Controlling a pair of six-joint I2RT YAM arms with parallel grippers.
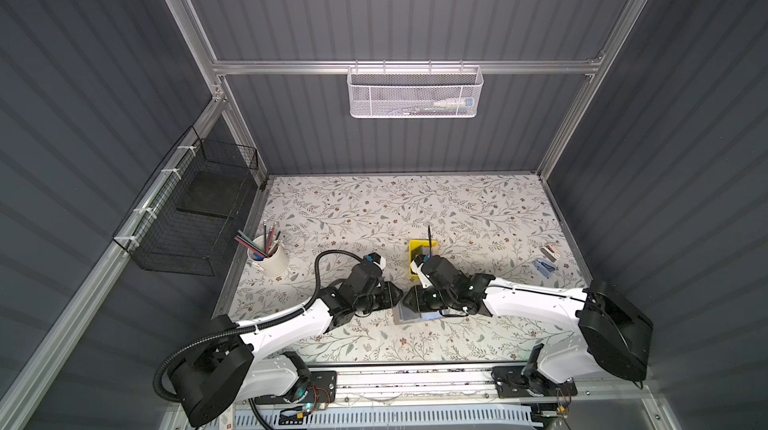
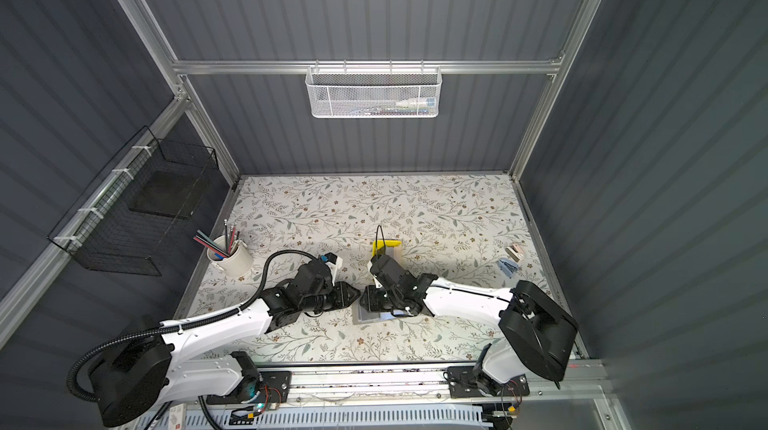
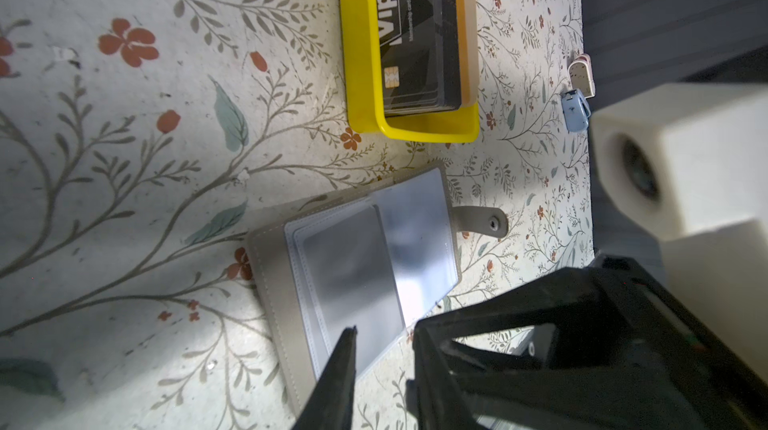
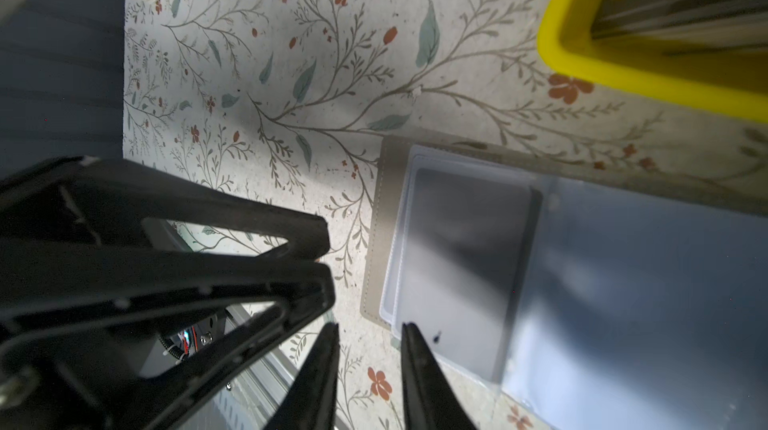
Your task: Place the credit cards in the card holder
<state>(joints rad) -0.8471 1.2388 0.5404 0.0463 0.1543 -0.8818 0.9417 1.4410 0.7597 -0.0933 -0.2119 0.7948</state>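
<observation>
Grey card holder [image 3: 357, 266] lies open, sleeves up, to receive the credit cards [image 3: 415, 33]; left gripper [image 4: 326, 259] and right gripper [image 4: 369, 330] are poised beside it, fingers slightly apart, empty

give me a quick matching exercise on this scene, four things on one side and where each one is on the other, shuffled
1 credit cards
2 card holder
3 pencils
4 white mesh basket

a hangs on the back rail
b stand in the white cup
c stacked in the yellow tray
d lies open on the table

Pairs: 1-c, 2-d, 3-b, 4-a
</observation>
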